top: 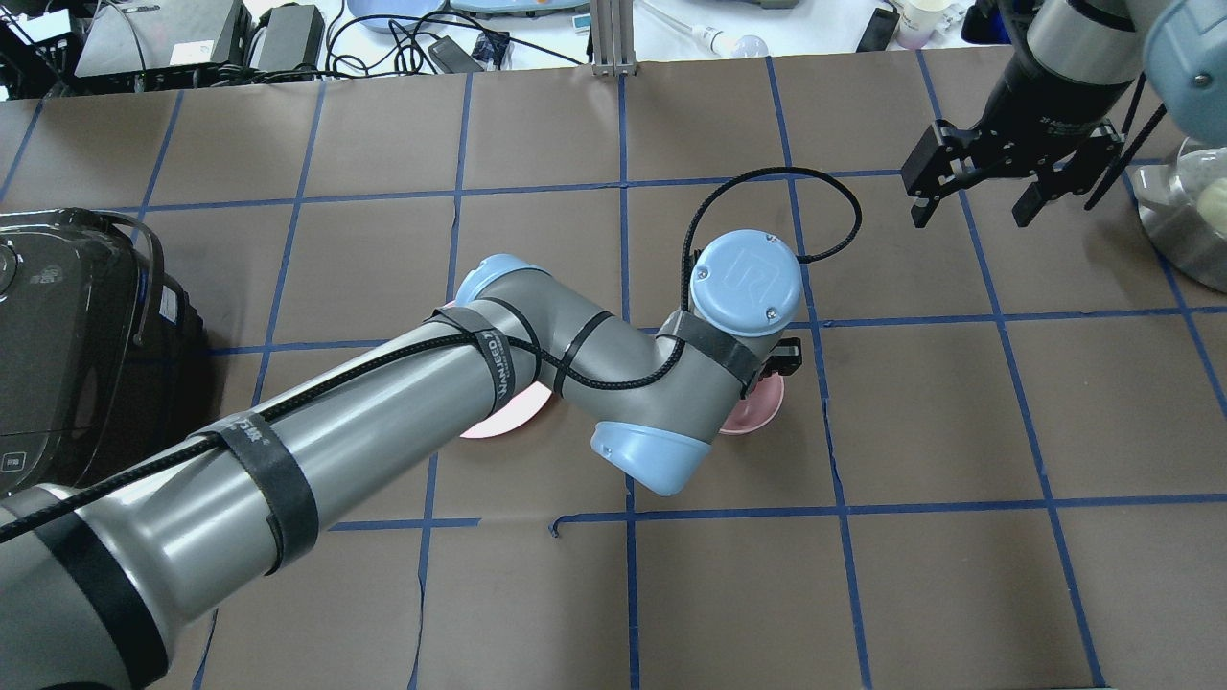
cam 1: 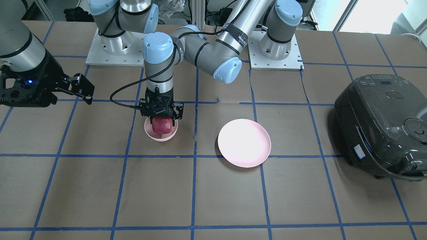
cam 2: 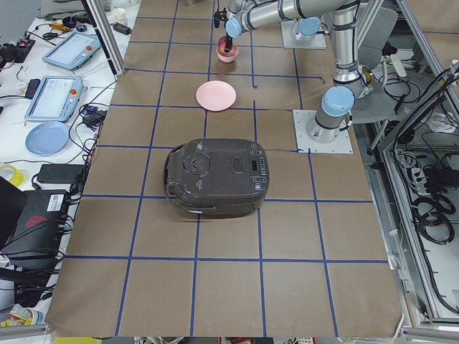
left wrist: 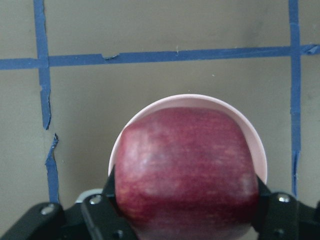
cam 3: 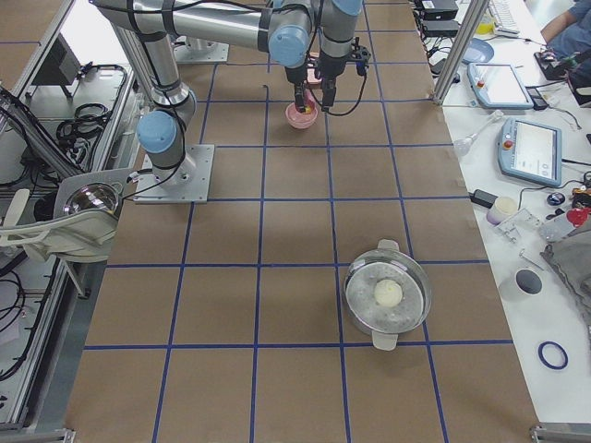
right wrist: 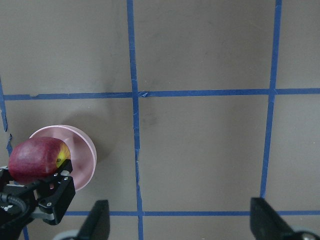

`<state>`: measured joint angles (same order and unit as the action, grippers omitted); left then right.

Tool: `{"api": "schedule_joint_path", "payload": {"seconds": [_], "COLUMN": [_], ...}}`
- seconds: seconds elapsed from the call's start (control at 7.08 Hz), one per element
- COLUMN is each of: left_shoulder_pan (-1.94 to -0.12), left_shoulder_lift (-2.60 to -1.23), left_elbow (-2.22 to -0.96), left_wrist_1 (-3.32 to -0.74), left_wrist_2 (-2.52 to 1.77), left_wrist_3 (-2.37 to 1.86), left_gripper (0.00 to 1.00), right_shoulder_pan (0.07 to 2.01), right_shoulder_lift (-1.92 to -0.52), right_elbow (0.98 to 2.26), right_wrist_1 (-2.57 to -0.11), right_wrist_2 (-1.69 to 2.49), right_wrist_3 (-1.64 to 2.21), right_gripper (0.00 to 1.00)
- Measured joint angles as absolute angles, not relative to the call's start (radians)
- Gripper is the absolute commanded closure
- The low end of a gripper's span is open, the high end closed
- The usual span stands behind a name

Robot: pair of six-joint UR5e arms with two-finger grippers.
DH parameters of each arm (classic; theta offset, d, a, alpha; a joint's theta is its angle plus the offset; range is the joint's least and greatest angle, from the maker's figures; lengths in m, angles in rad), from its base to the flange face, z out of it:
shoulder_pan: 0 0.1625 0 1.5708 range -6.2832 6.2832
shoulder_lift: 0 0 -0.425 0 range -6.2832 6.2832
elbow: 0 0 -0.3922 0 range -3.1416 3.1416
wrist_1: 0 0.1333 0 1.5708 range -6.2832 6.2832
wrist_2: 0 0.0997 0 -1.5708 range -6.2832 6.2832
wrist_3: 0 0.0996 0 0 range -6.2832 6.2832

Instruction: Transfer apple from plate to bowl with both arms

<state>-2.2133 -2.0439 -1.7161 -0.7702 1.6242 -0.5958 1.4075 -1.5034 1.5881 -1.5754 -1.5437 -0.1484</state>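
Observation:
My left gripper (cam 1: 162, 116) is shut on the dark red apple (cam 1: 162, 126) and holds it just above the small pink bowl (cam 1: 160, 136). In the left wrist view the apple (left wrist: 187, 167) fills the bowl's rim (left wrist: 200, 99), with a finger on each side. The right wrist view shows the apple (right wrist: 36, 159) above the bowl (right wrist: 82, 157). The wide pink plate (cam 1: 244, 142) is bare, beside the bowl. My right gripper (top: 973, 203) is open and empty, raised well away from the bowl. In the overhead view my left arm hides the apple.
A black rice cooker (cam 1: 383, 126) stands on my left end of the table. A metal pot (cam 3: 388, 295) with a pale ball in it stands on my right end. Blue tape lines cross the brown table.

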Motion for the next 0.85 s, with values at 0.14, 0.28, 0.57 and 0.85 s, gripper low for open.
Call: {"api": "schedule_joint_path", "payload": {"seconds": [0.14,0.28,0.57,0.85], "left_shoulder_pan": [-2.214,-2.215,-2.215,-2.193], "left_shoulder_lift": [-2.047,-2.047,-2.012,-1.951], "left_elbow": [-1.716,-1.717,-1.720,-1.717], "left_wrist_1": [-0.770,-0.770,-0.777,-0.837], "left_wrist_2": [1.623,1.620,1.619,1.622], "left_wrist_3": [-0.597,-0.597,-0.567,-0.526], "left_gripper": [0.00,0.00,0.00,0.00], "right_shoulder_pan": [1.408,1.408,1.408,1.409], "right_shoulder_lift": [-1.503,-1.502,-1.502,-1.506], "right_elbow": [1.590,1.590,1.592,1.590], "right_wrist_1": [-1.575,-1.574,-1.570,-1.576], "right_wrist_2": [-1.545,-1.545,-1.543,-1.547], "right_wrist_3": [-0.147,-0.146,-0.146,-0.146], "right_gripper": [0.00,0.00,0.00,0.00]}}
